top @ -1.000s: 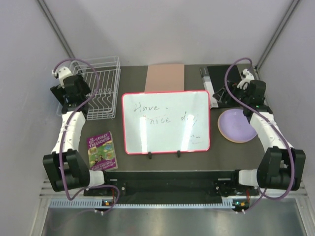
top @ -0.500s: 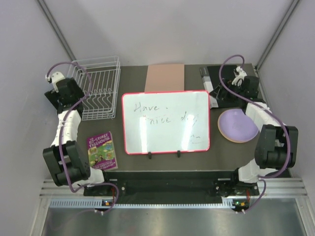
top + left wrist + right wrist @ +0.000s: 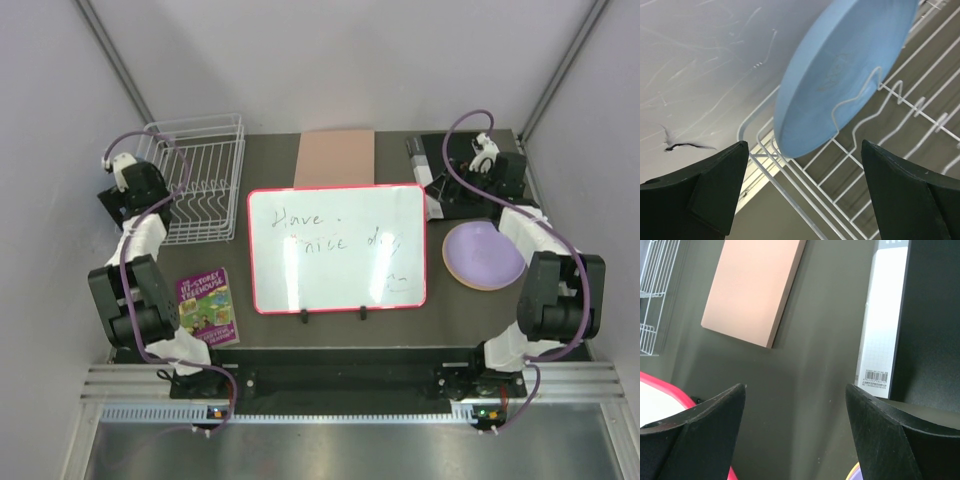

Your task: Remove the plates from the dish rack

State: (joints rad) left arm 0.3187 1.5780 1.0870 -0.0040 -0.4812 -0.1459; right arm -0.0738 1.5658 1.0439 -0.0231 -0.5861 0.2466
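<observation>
Whiteboard (image 3: 337, 248) beside the dish rack (image 3: 200, 190) reads "Have nice day"; book (image 3: 207, 307) says "Treehouse".

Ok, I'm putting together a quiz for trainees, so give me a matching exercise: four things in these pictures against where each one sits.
Things:
1. light blue plate
2. lilac plate
3. whiteboard
4. book

Places:
A. lying flat on the right side of the table
B. middle of the table
C. standing on edge in the dish rack
D. near left part of the table

Pairs: 1-C, 2-A, 3-B, 4-D
</observation>
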